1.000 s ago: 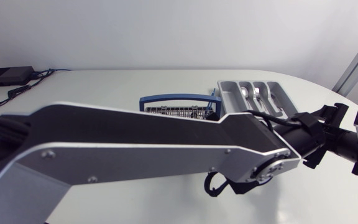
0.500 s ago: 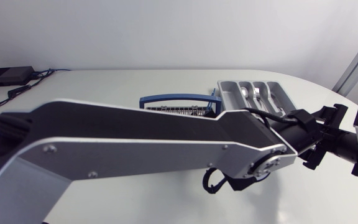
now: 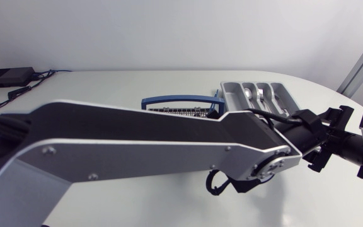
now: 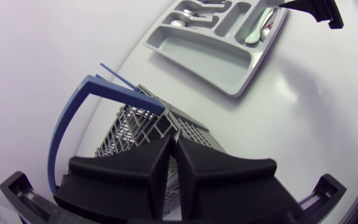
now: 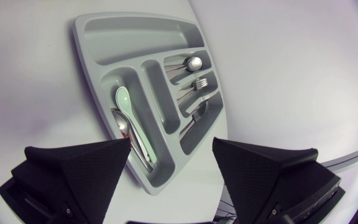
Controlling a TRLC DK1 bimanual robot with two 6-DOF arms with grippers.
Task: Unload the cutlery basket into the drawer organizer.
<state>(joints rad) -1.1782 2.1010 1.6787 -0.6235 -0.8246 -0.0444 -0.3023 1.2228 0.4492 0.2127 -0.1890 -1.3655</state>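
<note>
Slightly shifted since a second ago, the left arm point(image 3: 144, 145) has drawn its elbow joint a little back toward the table's middle; its gripper has also closed. It stretches across the white table point(image 3: 106, 88) from the left edge to past the middle.

The grey plastic mesh cutlery basket point(image 4: 129, 127), with its arched blue handle point(image 4: 73, 112), stands near the table's centre, directly under the left gripper point(image 4: 174, 140). That gripper's two black wedge fingers are pressed together, with a small shiny metal tip visible between them.

Just beside the basket lies the grey moulded plastic drawer organizer point(image 5: 142, 31). Its narrow compartments already hold a pale green spoon point(image 5: 124, 102), a metal spoon point(image 5: 191, 63) and a fork point(image 5: 201, 84). Its one large compartment looks bare. The right gripper point(image 5: 173, 143) hangs above the organizer's near end, its fingers spread wide and holding nothing.

No cutlery can be made out inside the basket from these views; the mesh and the gripper hide its interior.

Any remaining pieces are probably like those in the organizer: stiff, thin, light and smooth, so liable to slip or swivel between broad fingers. A hold on the handle's flat sides, near the upper end where it stands above the basket rim, looks safest. The basket itself seems light and could tip or slide if a piece snags in the mesh.
</note>
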